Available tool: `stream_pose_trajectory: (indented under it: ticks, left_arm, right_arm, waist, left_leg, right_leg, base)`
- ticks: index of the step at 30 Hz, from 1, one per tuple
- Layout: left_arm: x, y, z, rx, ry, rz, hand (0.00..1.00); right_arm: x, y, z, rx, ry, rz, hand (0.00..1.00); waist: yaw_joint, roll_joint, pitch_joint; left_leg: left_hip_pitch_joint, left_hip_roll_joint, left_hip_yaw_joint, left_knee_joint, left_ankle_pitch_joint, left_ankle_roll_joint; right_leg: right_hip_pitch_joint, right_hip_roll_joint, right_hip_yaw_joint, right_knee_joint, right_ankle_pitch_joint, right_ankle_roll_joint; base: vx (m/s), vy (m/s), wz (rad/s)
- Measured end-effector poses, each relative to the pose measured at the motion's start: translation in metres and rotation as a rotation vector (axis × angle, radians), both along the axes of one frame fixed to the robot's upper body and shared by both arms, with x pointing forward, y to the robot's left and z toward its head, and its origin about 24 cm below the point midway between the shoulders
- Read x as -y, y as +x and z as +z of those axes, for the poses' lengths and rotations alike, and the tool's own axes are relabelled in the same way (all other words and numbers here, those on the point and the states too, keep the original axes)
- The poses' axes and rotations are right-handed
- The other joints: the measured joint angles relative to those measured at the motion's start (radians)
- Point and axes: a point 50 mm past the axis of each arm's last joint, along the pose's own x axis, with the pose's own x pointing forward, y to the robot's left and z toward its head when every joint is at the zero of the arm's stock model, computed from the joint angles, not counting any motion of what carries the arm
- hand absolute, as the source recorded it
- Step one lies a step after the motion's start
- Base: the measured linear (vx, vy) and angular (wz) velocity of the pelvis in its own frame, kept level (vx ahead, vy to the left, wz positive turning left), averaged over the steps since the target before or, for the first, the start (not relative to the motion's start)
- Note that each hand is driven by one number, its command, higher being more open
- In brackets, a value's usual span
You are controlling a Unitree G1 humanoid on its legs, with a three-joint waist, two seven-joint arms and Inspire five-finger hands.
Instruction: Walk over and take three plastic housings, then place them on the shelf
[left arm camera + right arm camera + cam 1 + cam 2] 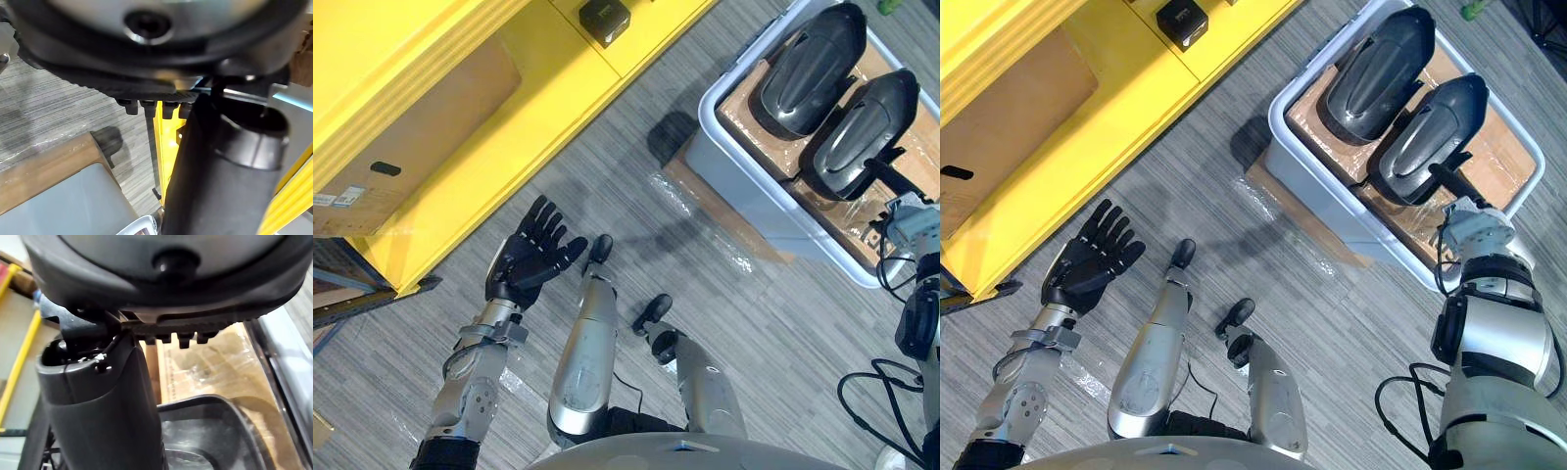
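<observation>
Two dark plastic housings, the far housing (813, 69) and the near housing (862, 132), lie side by side in a pale bin (759, 201) on the grey floor (636, 147) at the far right. Their long axes are parallel, running from near left to far right. The right hand (98, 406) is at the near housing, and I cannot tell its grip. The left hand (530, 259) hovers empty, fingers spread, near the yellow shelf (509, 127) on the left. White labels (337, 196) there are too small to read.
</observation>
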Motion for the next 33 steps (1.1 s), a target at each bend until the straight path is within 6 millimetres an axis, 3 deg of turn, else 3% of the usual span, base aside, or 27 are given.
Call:
stream_pose_trajectory:
  ticks: [5, 12, 18, 25, 27, 30, 33]
  left_arm:
    - [-0.001, -0.011, -0.008, -0.027, -0.013, 0.022, 1.00]
    - [-0.004, -0.019, -0.012, -0.034, -0.051, 0.044, 1.00]
    - [-0.004, -0.018, -0.009, -0.021, -0.053, 0.039, 1.00]
    - [0.001, -0.015, -0.005, 0.020, -0.044, -0.053, 1.00]
    - [0.004, -0.012, -0.005, 0.030, -0.075, -0.068, 1.00]
    - [0.012, -0.006, -0.009, 0.024, -0.093, -0.095, 1.00]
    - [0.028, -0.001, -0.018, -0.006, -0.144, -0.128, 1.00]
  right_arm:
    - [-0.005, 0.007, 0.054, 0.132, -0.243, -0.052, 1.00]
    - [-0.012, 0.000, 0.094, 0.193, -0.491, -0.146, 1.00]
    - [-0.009, 0.000, 0.077, 0.101, -0.489, -0.100, 1.00]
    - [-0.004, 0.006, 0.026, -0.152, -0.373, 0.059, 1.00]
    - [-0.004, 0.007, 0.021, -0.176, -0.337, 0.075, 1.00]
    - [-0.003, 0.009, 0.029, -0.190, -0.328, 0.091, 1.00]
    - [0.015, -0.001, 0.060, -0.188, -0.407, 0.055, 1.00]
  waist:
    - [-0.025, -0.012, -0.001]
    - [-0.054, -0.030, 0.000]
    - [-0.062, -0.035, 0.000]
    - [-0.056, -0.034, -0.001]
    - [-0.056, -0.032, -0.001]
    - [-0.054, -0.021, -0.001]
    - [-0.040, 0.012, 0.003]
  left_leg:
    - [0.026, 0.009, 0.029, -0.007, -0.001, 0.006]
    - [0.045, 0.015, 0.050, -0.019, -0.001, 0.008]
    - [0.052, 0.016, 0.059, -0.016, -0.006, 0.011]
    - [0.010, 0.017, 0.052, 0.007, -0.010, 0.014]
    - [-0.008, 0.017, 0.055, 0.025, -0.016, 0.016]
    - [-0.030, 0.022, 0.071, 0.055, -0.028, 0.017]
    - [-0.039, 0.025, 0.101, 0.058, -0.030, 0.024]
  right_leg:
    - [0.009, -0.001, 0.025, 0.001, 0.002, 0.001]
    - [0.015, -0.002, 0.042, -0.001, 0.006, 0.001]
    - [0.019, -0.003, 0.052, -0.001, 0.007, 0.002]
    - [-0.001, 0.004, 0.047, -0.022, 0.021, 0.007]
    - [-0.015, 0.005, 0.051, -0.022, 0.028, 0.006]
    - [-0.033, 0.006, 0.069, -0.022, 0.035, 0.010]
    - [-0.056, 0.001, 0.099, -0.026, 0.048, 0.017]
  base:
    - [0.02, 0.017, -0.14]
    - [0.04, -0.002, -0.07]
    - [0.02, 0.004, -0.04]
    - [0.00, 0.004, 0.00]
    - [0.03, 0.044, -0.09]
    - [0.03, 0.054, -0.21]
    - [0.01, 0.059, -0.29]
